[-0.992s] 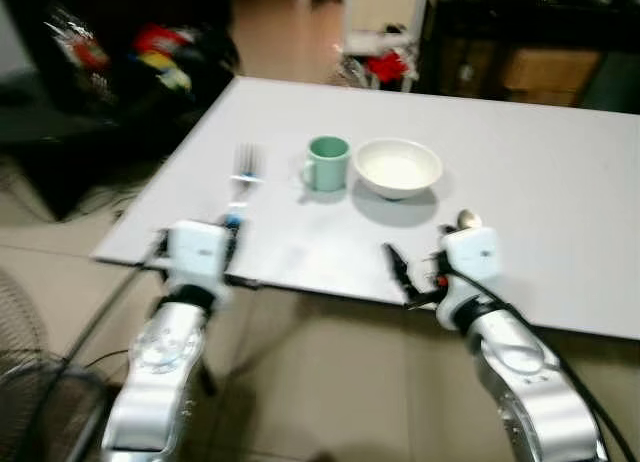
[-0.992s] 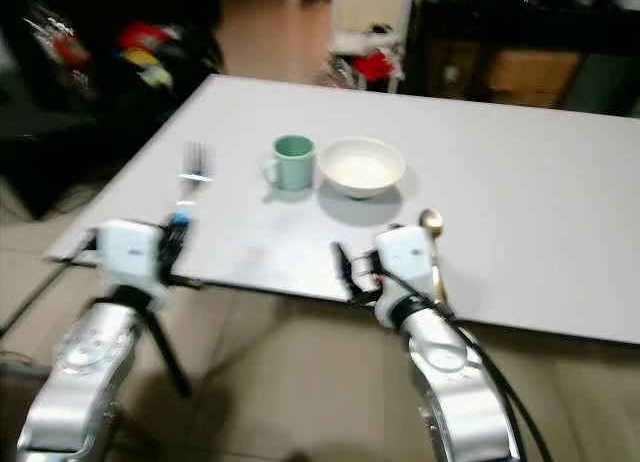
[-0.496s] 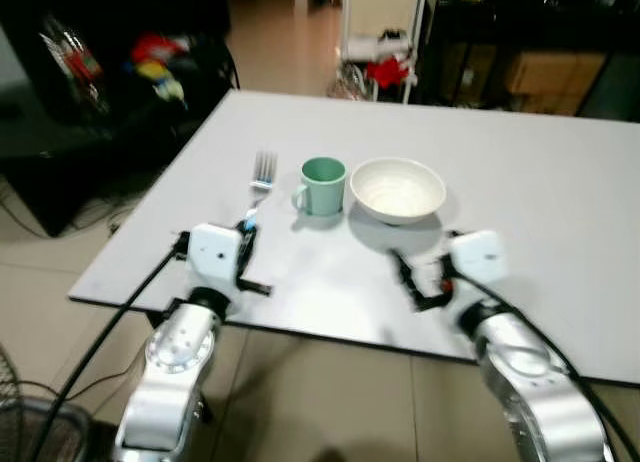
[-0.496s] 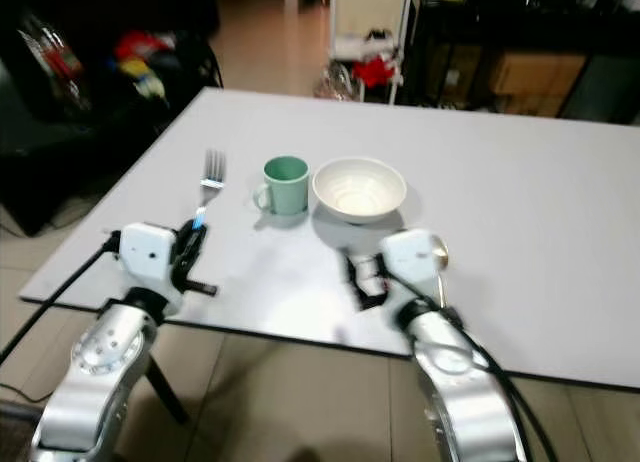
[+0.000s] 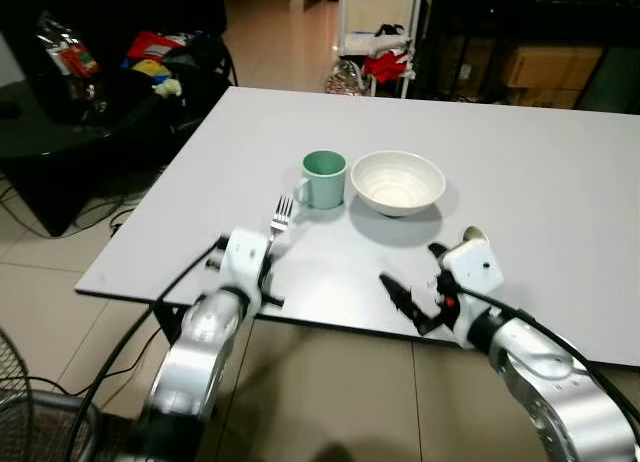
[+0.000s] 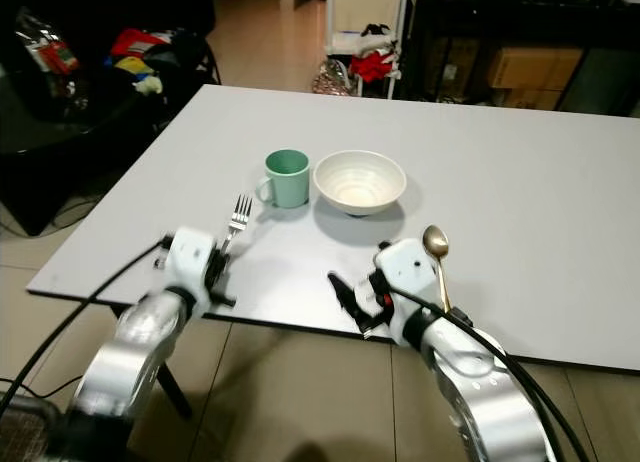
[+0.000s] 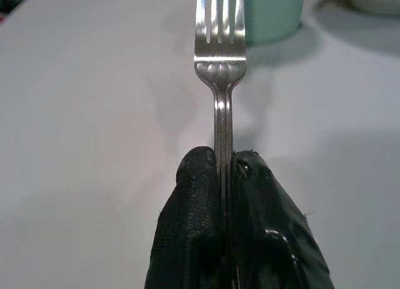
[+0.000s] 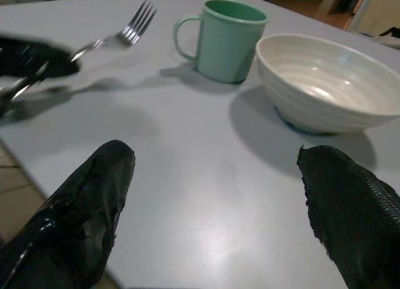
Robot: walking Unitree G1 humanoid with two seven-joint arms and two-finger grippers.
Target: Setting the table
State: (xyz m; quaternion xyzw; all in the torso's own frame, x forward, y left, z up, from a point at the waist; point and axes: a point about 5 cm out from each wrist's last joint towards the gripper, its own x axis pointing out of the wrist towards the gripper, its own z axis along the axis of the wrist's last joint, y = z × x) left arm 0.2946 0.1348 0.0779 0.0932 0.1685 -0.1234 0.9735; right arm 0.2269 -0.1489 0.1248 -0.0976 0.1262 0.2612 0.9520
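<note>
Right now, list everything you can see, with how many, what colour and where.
table: 1, white, in front of the robot
mug: 1, green, on the table, left of the bowl
bowl: 1, white, on the table, right of the mug
fork: 1, silver, held above the table's near left part, tines toward the mug
spoon: 1, gold, lying on the table beside the right wrist
left gripper: 1, black fingers, shut on the fork's handle
right gripper: 1, black fingers, open, over the table's near edge
</note>
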